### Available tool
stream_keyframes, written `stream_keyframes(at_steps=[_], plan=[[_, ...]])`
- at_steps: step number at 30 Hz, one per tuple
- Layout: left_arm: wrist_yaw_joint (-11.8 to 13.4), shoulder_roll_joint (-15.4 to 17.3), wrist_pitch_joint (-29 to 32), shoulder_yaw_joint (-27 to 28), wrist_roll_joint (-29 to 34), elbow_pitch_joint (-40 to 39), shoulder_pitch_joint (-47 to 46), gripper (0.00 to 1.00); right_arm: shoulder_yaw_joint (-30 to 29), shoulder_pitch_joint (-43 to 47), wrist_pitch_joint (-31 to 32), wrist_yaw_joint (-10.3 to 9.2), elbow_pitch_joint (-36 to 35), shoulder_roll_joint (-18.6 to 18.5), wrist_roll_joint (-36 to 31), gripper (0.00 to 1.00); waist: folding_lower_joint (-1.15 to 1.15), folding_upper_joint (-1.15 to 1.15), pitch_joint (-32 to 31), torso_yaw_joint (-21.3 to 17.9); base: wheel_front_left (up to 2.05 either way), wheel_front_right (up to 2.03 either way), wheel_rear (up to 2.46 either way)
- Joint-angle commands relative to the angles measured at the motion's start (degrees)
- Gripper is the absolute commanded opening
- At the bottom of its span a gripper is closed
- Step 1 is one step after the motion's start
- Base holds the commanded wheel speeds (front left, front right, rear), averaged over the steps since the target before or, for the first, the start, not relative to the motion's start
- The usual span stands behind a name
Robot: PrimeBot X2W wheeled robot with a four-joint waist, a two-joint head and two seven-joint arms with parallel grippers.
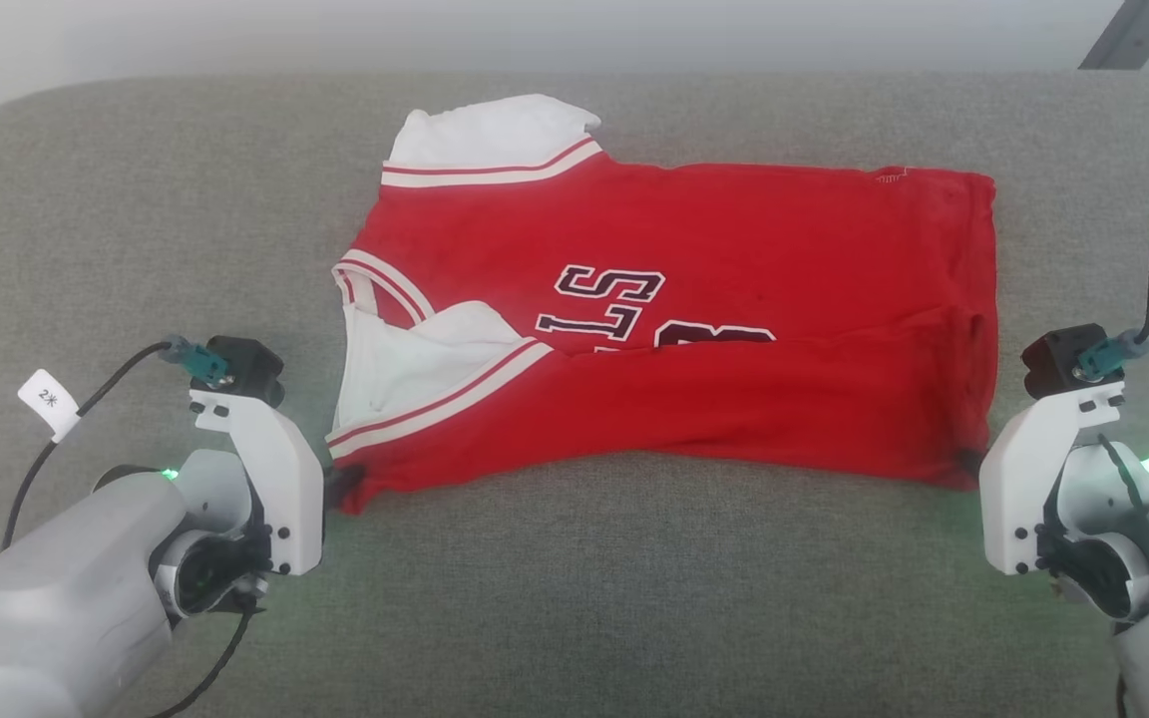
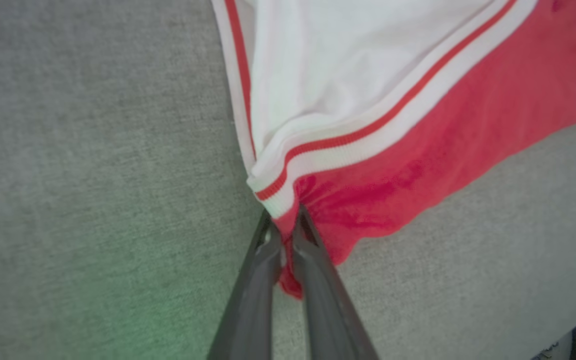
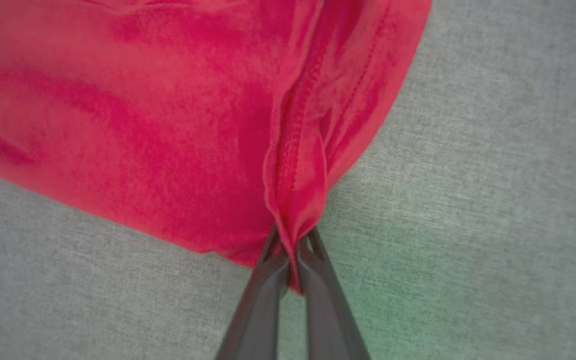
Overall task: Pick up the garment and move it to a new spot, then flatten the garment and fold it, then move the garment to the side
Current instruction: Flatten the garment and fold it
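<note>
Item count: one garment [image 1: 694, 329], two grippers, one grey upholstered surface [image 1: 634, 598].

1. Garment. The red jersey shirt lies on the grey surface at the centre of the head view, with its long axis running from 9 o'clock to 3 o'clock. The collar end points to 9 o'clock and the hem end to 3 o'clock. Two white sleeves with red-and-white trim show, one at the 11 o'clock corner and one at the 9 o'clock side. The 6 o'clock strip of red cloth lies over part of the black, white-edged lettering.

2. Left gripper [image 1: 345, 489]. It sits at the garment's 8 o'clock corner. In the left wrist view the left gripper [image 2: 283, 220] has its two dark fingers pressed together on the red corner of the garment [image 2: 418, 150], just below the striped trim.

3. Right gripper [image 1: 968, 461]. It sits at the garment's 4 o'clock corner. In the right wrist view the right gripper [image 3: 293, 237] is clamped on a bunched fold of the hem seam of the garment [image 3: 168, 125].

4. One white cable tag [image 1: 49, 402] hangs at 9 o'clock of the left arm.
</note>
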Motion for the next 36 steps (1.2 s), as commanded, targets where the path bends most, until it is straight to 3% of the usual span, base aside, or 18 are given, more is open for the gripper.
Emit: stream_keyframes(at_steps=[1, 14, 25, 32, 36], plan=[[-0.2, -0.3, 0.5, -1.0, 0.6, 0.3, 1.5, 0.0, 0.2, -0.3, 0.3, -0.11, 0.2, -0.7, 0.2, 0.0, 0.0, 0.0, -0.3, 0.1, 0.0, 0.0, 0.0], [2.2, 3.5, 2.2, -0.9, 1.5, -5.5, 0.8, 0.0, 3.3, 2.2, 4.6, -0.11, -5.5, -5.6, 4.3, 0.0, 0.0, 0.0, -2.4, 0.3, 0.0, 0.0, 0.0], [9.0, 10.0, 3.3, -1.6, 1.7, -18.2, 4.2, 0.0, 2.3, 8.2, 9.1, -0.11, -12.6, -10.8, 7.3, 0.0, 0.0, 0.0, -3.6, 0.2, 0.0, 0.0, 0.0], [13.5, 13.2, 3.2, -2.2, 0.6, -25.9, 8.3, 0.0, 0.2, 14.4, 11.3, -0.11, -16.4, -10.9, 8.4, 0.0, 0.0, 0.0, -3.6, 0.3, 0.0, 0.0, 0.0], [14.5, 13.7, 3.1, -2.4, 0.3, -27.9, 9.8, 0.0, -0.2, 16.2, 10.9, -0.11, -17.0, -10.1, 8.3, 0.0, 0.0, 0.0, -3.5, 0.2, 0.0, 0.0, 0.0]])
